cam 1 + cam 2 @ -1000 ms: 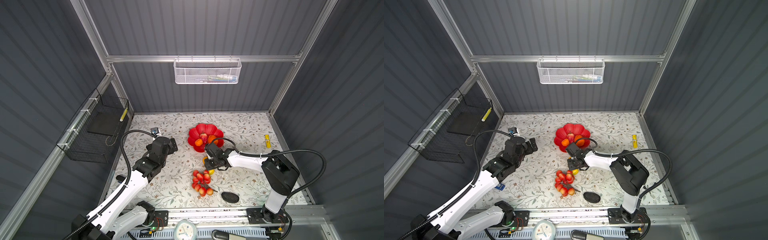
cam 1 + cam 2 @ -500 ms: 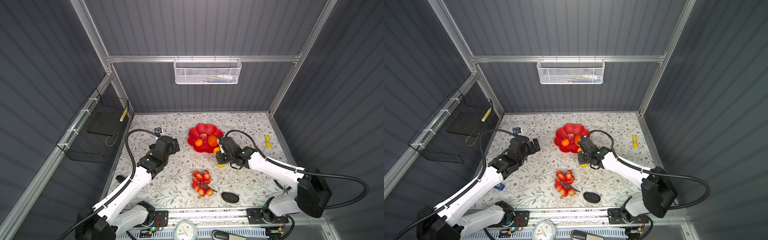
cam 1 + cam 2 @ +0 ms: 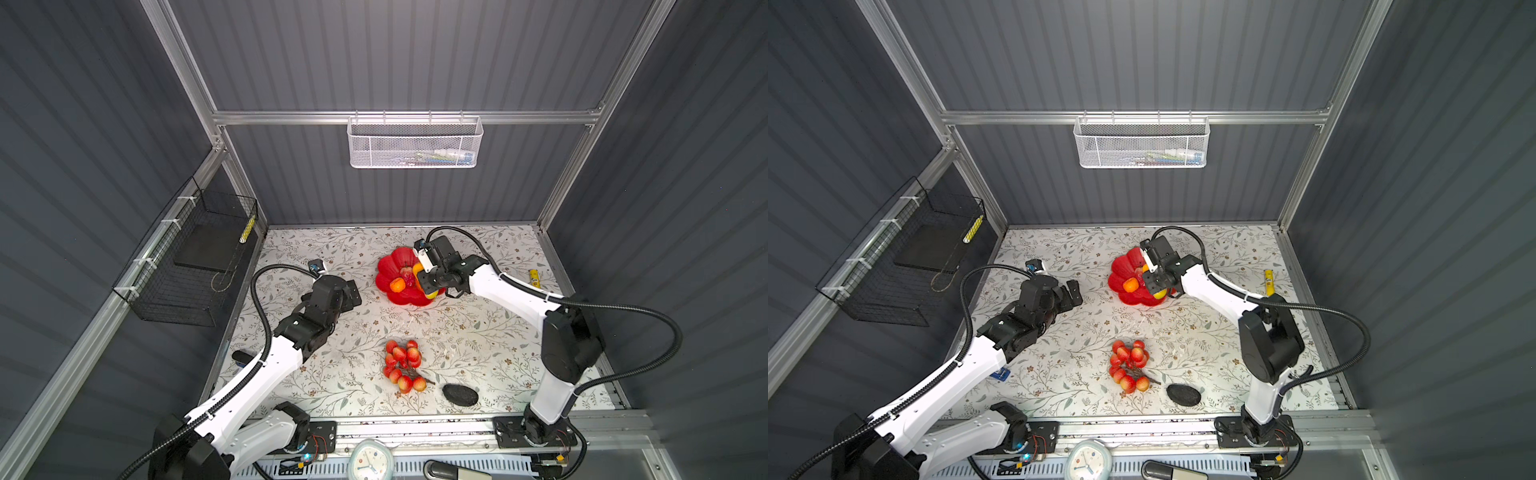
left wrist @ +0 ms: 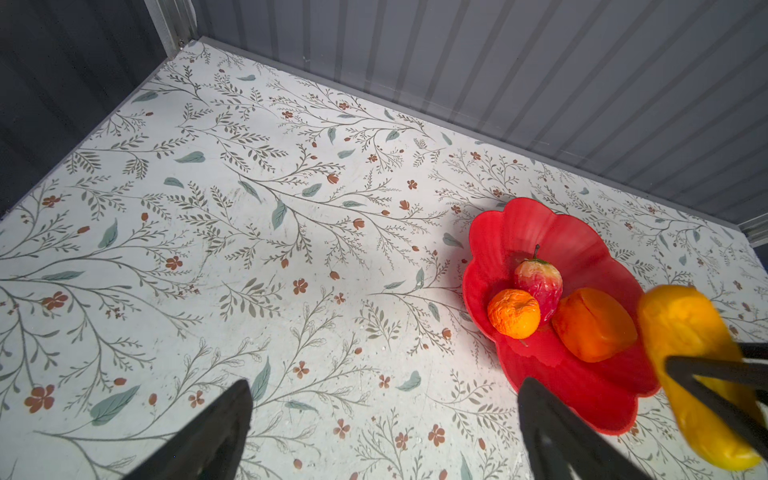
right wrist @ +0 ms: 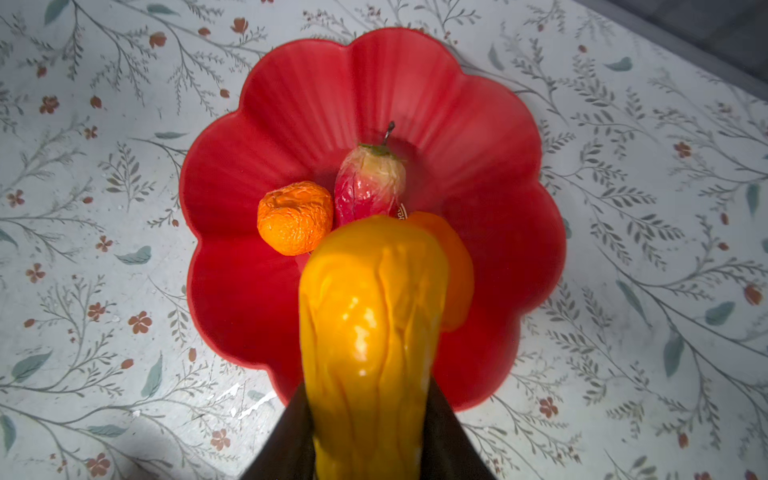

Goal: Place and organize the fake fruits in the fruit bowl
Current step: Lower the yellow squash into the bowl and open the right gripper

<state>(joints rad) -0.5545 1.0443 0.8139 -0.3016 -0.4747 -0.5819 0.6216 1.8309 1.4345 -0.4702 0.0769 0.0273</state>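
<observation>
While the right fingers [image 5: 451, 440] pinch the yellow oblong fruit [image 5: 374, 332] over the near-right rim of the red fruit bowl [image 5: 291, 104], two orange rounds [image 5: 295, 218] and a strawberry [image 5: 370, 187] lie inside. The left fingers [image 4: 216, 436] stand spread, left of the bowl; grapes [image 3: 402, 365] and a dark oval [image 3: 460, 395] lie nearer on the bench [image 3: 353, 332].

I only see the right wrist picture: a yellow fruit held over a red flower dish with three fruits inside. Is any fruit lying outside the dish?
Observer: Yes. In both top views a bunch of red grapes lies on the table, nearer the front than the fruit bowl.
Operator: Anything else?
Observer: A dark bumpy oval lies right of the grapes.
Operator: What is the other arm doing?
Observer: The left gripper hangs open and empty, left of the bowl.
</observation>
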